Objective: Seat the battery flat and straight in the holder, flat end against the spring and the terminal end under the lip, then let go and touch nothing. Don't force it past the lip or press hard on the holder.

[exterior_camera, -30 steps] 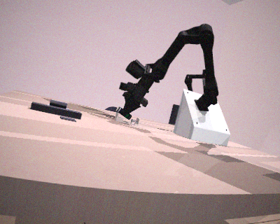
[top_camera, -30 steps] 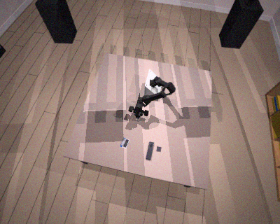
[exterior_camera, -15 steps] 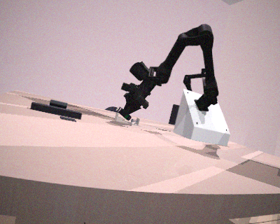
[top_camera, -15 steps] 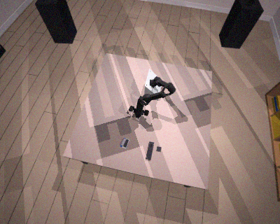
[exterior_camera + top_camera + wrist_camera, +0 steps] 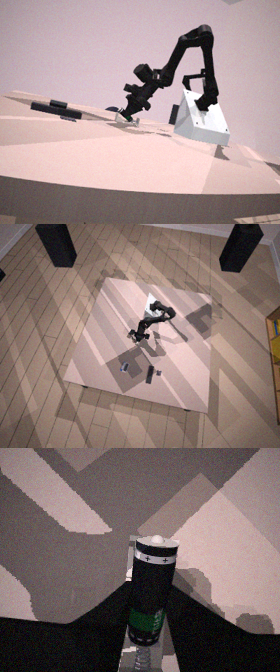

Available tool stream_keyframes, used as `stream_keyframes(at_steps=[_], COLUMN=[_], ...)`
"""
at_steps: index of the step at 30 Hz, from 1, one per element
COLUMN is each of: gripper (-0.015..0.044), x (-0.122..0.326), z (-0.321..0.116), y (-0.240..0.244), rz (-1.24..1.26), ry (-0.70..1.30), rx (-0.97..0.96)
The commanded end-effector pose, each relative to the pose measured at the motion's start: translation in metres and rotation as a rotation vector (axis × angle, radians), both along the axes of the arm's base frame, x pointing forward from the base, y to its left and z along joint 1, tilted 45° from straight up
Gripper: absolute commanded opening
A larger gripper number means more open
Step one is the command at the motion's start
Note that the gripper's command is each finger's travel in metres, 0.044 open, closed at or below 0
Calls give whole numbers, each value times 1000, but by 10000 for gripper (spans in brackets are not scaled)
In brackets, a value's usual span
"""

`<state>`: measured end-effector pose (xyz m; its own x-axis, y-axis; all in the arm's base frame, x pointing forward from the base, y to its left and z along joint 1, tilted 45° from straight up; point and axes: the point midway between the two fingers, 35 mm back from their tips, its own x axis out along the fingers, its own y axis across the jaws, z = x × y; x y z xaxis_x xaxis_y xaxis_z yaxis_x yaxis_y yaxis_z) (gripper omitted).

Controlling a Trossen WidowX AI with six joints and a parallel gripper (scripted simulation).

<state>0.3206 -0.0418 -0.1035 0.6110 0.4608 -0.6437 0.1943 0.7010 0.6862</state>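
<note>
The battery point(image 5: 154, 578) point(image 5: 129, 118) is black with a green band near its flat end and a white ring with plus marks near the terminal. It is tilted, terminal end raised and flat end low, by the spring point(image 5: 142, 658). The pale holder point(image 5: 131, 555) point(image 5: 136, 122) is under and around it on the table; the battery hides much of it, including most of the lip end. My gripper point(image 5: 148, 588) point(image 5: 127, 115) point(image 5: 137, 341) is shut on the battery's sides, low at the holder. Whether the flat end touches the spring cannot be told.
A black bar point(image 5: 150, 374) point(image 5: 56, 110), a small dark block point(image 5: 159, 373) and a blue and silver object point(image 5: 124, 367) lie on the table point(image 5: 175, 392) point(image 5: 140, 164). The arm's white wedge-shaped base point(image 5: 201, 131) point(image 5: 149, 302) stands behind the gripper. Shadows cross the table.
</note>
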Motion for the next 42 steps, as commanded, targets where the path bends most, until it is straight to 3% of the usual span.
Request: stream_keyframes(at_steps=[1, 42], gripper=[81, 81], x=[-5, -25], z=[-2, -3], y=[2, 8], rz=[-7, -4], ry=[6, 18], rx=[0, 0])
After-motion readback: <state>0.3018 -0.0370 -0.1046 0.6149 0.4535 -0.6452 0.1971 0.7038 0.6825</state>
